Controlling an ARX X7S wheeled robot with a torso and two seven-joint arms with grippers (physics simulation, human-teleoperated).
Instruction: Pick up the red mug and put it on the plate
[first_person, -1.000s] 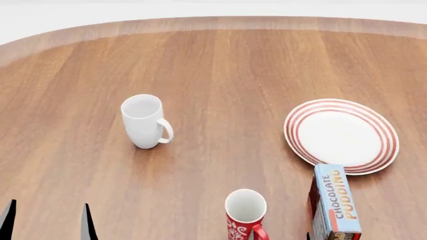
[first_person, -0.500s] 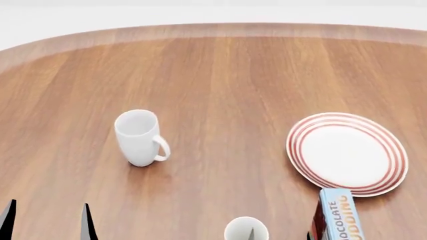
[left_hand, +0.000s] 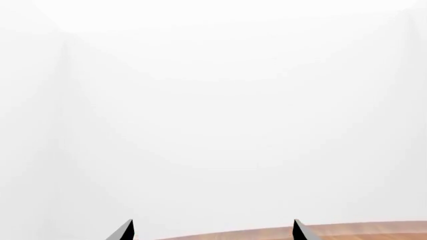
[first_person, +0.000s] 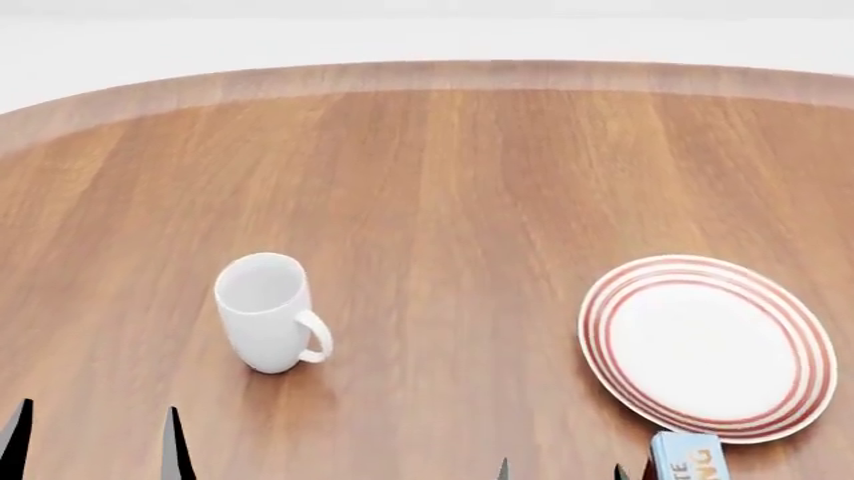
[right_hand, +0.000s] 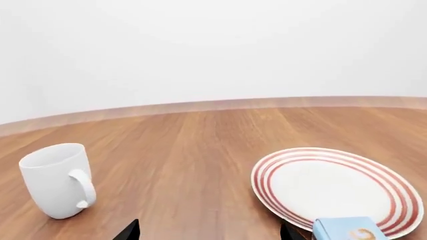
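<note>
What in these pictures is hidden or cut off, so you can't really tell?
- Red mug: in no current view.
- Blue box: head view's lower edge crops it; the label is unreadable.
- Left pincer: only its tips show, spread apart.
- Right pincer: likewise.
- Plate: its near rim is hidden by the box in the right wrist view.

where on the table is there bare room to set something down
Bare wood lies between the white mug and the plate, and across the far table behind both. It is crowded at the plate's near edge, where the pudding box sits.

Wood-grain table (first_person: 467, 180), glossy ceramic plate (first_person: 707, 345)
</note>
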